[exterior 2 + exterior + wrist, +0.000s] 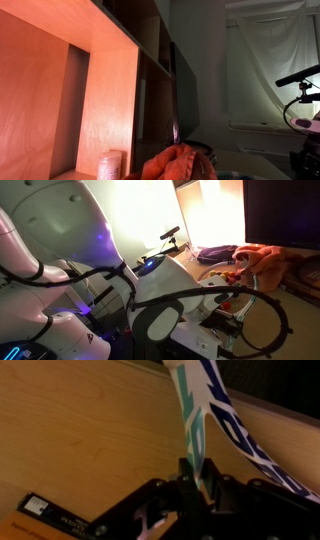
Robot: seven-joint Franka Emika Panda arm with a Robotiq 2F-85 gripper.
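In the wrist view, the gripper at lower centre was nearly closed, pinching one arm of a tennis racket's throat, white with blue and teal markings, which ran to the top edge and lower right over a wooden surface. The racket was judged thin, light, stiff and prone to slipping; grip it flat, near an edge. Its far ends were cut off, its material was unclear, and the fingertips were dark.
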